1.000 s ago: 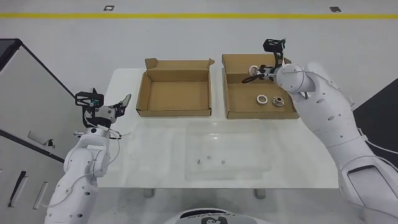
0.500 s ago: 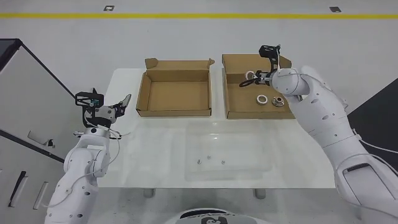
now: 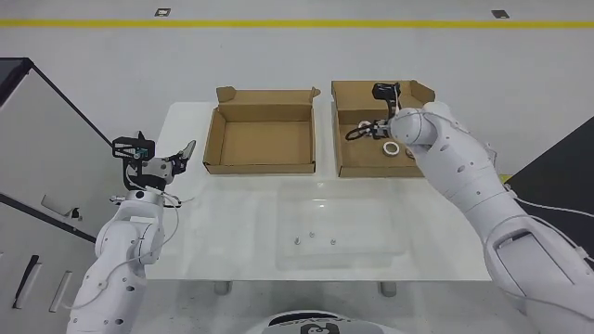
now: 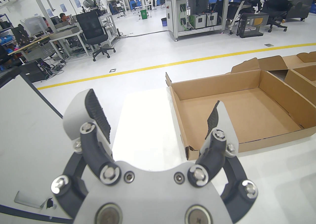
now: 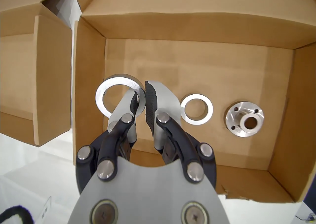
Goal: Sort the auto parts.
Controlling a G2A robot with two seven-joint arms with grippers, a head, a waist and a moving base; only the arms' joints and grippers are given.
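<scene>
Pale workshop floor crossed by a yellow line (image 3: 297, 23) surrounds the white table (image 3: 232, 232) where I am sorting auto parts. Two open cardboard boxes sit side by side at its far edge, close together but apart. The left box (image 3: 212, 139) has a bare brown bottom. The right box (image 3: 336, 139) holds the metal parts. Nearer me on the table lies a clear plastic tray (image 3: 283, 232) with a few pieces (image 3: 311, 236) in it, too small to tell apart.

My left claw (image 4: 154, 109) hangs over the table's left edge, beside the left box, with its ribbed black pads spread wide and nothing between them.

My right claw (image 5: 142, 94) is over the right box, by the wall that faces the other box. It is clamped on the band of a flat, bright silver ring (image 5: 100, 97), one pad through the hole and the other outside. The ring is wide-bored, with a smooth face and a thick edge.

A smaller, thinner ring (image 5: 183, 109) of the same silver lies flat on the box floor just beside the claw. Near it sits a machined flanged hub (image 5: 234, 117), with a raised collar around a central bore and small holes drilled in the flange.
</scene>
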